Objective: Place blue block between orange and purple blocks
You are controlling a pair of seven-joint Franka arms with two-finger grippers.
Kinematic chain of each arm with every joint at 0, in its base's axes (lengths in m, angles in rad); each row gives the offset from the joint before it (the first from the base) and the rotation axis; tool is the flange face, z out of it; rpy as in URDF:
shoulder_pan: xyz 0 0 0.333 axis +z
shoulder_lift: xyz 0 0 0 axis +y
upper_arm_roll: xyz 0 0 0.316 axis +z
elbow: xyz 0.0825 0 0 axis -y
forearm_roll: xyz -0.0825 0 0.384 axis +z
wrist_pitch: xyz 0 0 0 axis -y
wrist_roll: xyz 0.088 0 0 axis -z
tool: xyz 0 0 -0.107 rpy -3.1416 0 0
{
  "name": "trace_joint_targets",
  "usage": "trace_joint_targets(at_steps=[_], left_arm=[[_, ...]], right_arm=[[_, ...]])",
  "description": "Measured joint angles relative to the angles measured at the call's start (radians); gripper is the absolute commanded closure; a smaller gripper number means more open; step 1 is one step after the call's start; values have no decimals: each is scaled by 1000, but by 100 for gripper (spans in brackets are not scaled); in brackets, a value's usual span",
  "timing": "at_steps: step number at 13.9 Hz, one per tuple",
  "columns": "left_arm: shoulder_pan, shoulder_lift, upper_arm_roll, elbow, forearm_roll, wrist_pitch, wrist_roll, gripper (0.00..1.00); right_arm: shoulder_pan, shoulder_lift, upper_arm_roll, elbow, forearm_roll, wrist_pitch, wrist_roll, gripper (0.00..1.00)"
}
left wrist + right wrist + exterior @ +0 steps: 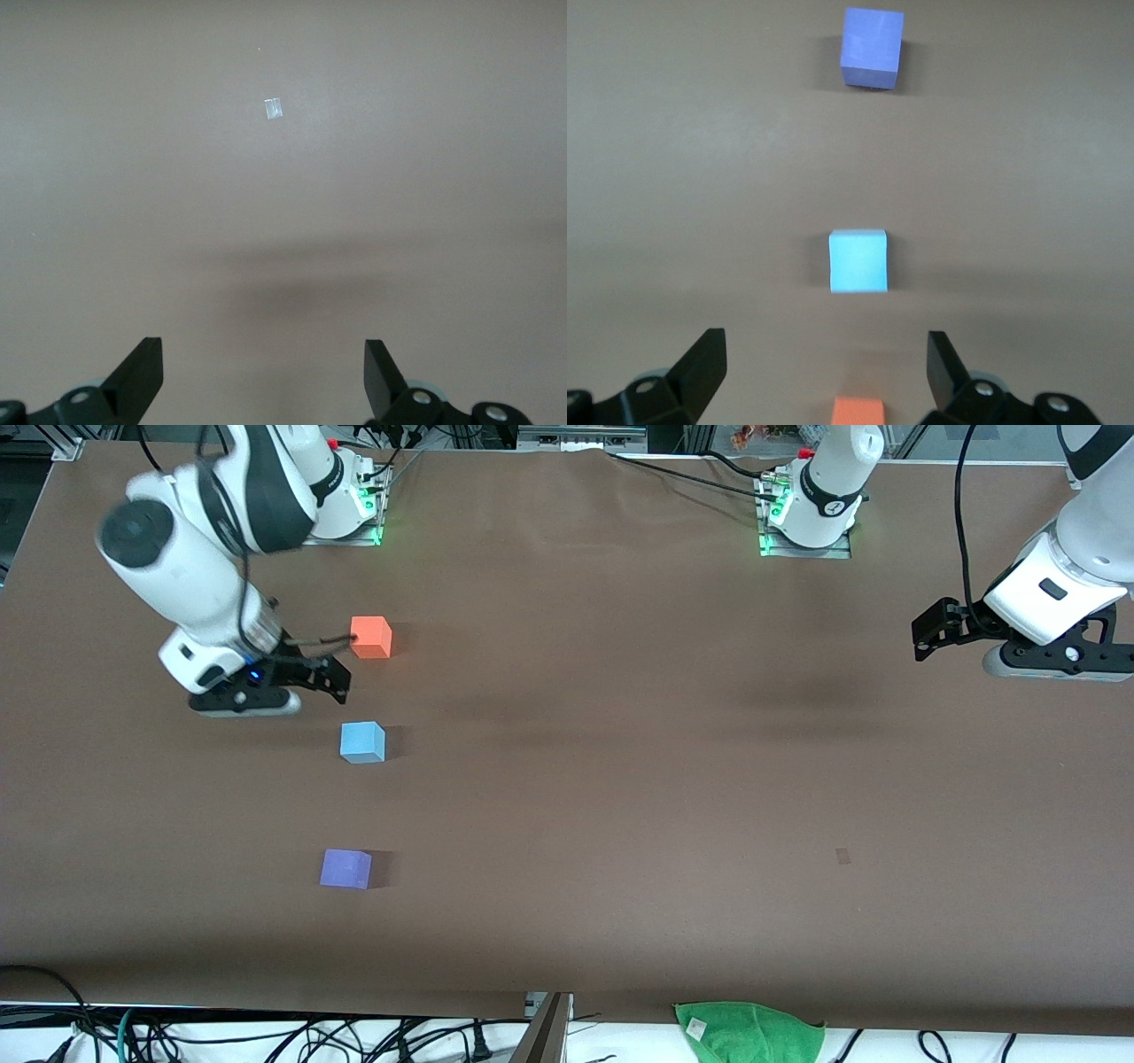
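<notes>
1. Presently, the blue block [362,742] rests flat on the brown table [620,779], toward the right arm's end. It lies between the orange block [371,637] and the purple block [345,869], nearer to the front camera than the orange one and farther from it than the purple one. All three stand roughly in one line, each well apart from its neighbour, with the blue block somewhat closer to the orange.
2. Right gripper [332,677]: raised above the table, over the stretch between the orange and blue blocks and slightly off their line toward the right arm's end. Its fingers [700,367] stand wide apart and hold nothing. In the right wrist view the blue block [858,260] sits free on the surface between the spread fingers' line of sight, with the purple block [873,48] and an edge of the orange block [858,411] also visible; nothing touches any block.
3. Left gripper [926,633]: suspended over the table at the left arm's end, well apart from all three blocks; this arm waits. Its fingers [142,372] are spread wide and empty. The left wrist view shows only table surface and a small pale mark [273,108] on it.
4. Other items: a green cloth [749,1032] lies at the table edge nearest the front camera, and cables [266,1036] trail along that same edge.
</notes>
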State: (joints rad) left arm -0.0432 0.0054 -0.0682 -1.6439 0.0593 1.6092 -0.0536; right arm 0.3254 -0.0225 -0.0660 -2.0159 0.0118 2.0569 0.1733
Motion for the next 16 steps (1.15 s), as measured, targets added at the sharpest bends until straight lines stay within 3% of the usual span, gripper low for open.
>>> trace_joint_targets(at_steps=[3, 5, 8, 12, 16], left_arm=[[0, 0, 0, 0, 0, 0, 0, 0], [0, 0, 1, 0, 0, 0, 0, 0], [0, 0, 1, 0, 0, 0, 0, 0], [0, 0, 2, 0, 0, 0, 0, 0], [0, 0, 2, 0, 0, 0, 0, 0]], right_arm=[[-1, -24, -11, 201, 0, -334, -43, 0], [-1, -25, -12, 305, 0, -430, -44, 0], [-16, -26, -34, 333, 0, -472, -44, 0], [-111, -32, -53, 358, 6, -525, -118, 0], [-115, -37, -48, 389, 7, -526, -137, 0]])
